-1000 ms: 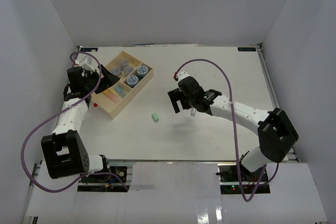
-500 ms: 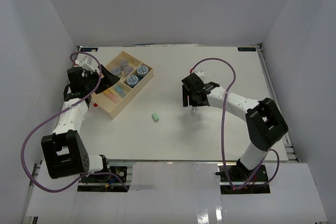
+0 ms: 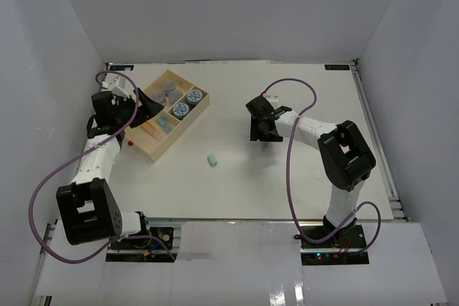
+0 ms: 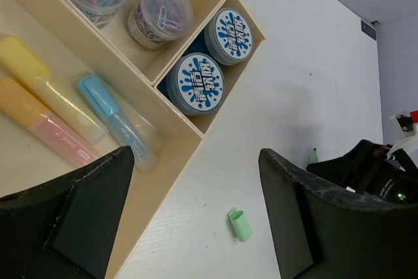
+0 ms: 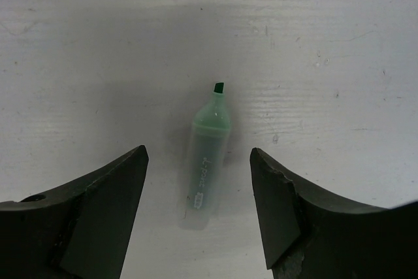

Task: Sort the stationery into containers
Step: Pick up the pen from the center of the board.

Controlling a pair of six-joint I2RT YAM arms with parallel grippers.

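Green highlighter [image 5: 208, 161] lies within the spread right claw [image 5: 198, 155], seemingly untouched

The black two-finger left gripper [image 4: 196, 161] is hovering, jaws spread wide — the black right gripper [image 5: 197, 158] is pointing down at a tilt, jaws apart

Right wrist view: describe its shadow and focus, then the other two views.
Right wrist: soft grey shadow pools over the green highlighter; the near fingers are dark. Left wrist: the tray is sharp and evenly lit. Top external: flat light, glare along the bottom edge.
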